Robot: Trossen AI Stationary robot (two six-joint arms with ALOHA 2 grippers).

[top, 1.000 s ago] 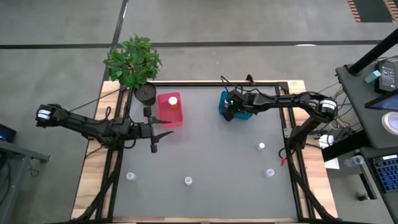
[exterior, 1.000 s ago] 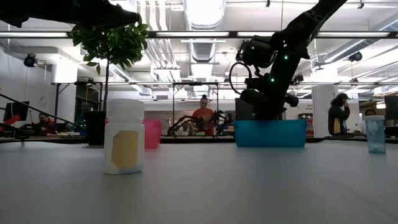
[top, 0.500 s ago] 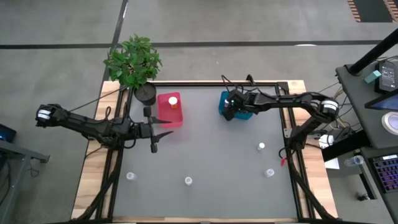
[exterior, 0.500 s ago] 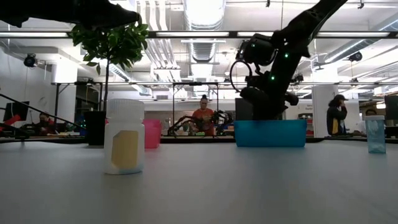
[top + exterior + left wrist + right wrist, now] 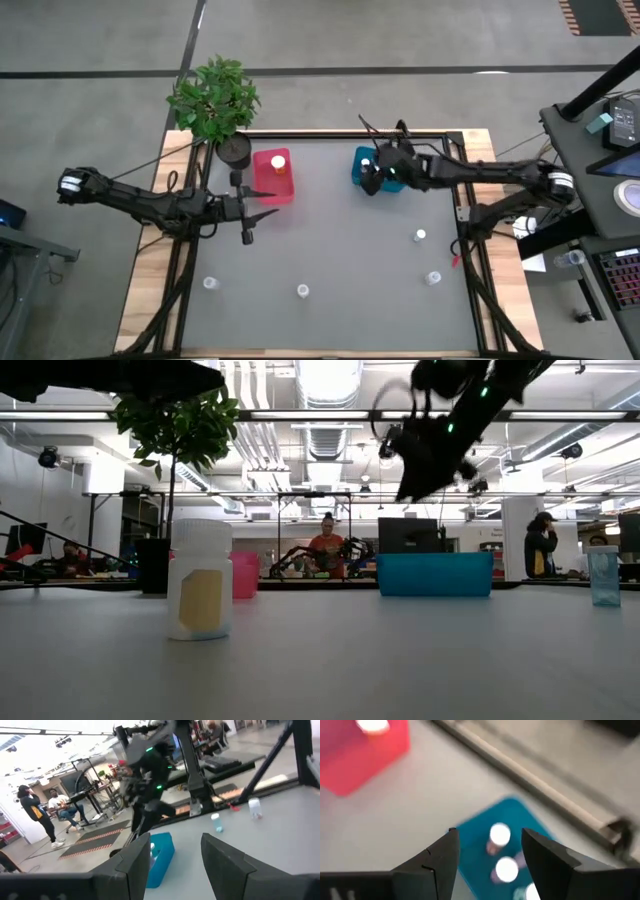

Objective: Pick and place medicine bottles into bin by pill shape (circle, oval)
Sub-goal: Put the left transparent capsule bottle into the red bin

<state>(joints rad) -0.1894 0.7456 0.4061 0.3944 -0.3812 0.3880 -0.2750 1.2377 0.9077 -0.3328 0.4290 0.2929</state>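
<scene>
just let go, so my right gripper (image 5: pixel 487 865) is half open and empty, lifted up off the small teal-blue plastic bin (image 5: pixel 362 166); the white-capped medicine bottle (image 5: pixel 499 834) sits inside it now, so that one's sorted, next please

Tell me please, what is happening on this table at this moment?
A two-armed robot is sorting medicine bottles into bins. The right pincer is open and empty, lifted above the teal bin, which holds at least two white-capped bottles. The left pincer waits near the pink bin, holding nothing. Four bottles stand loose on the table.
</scene>
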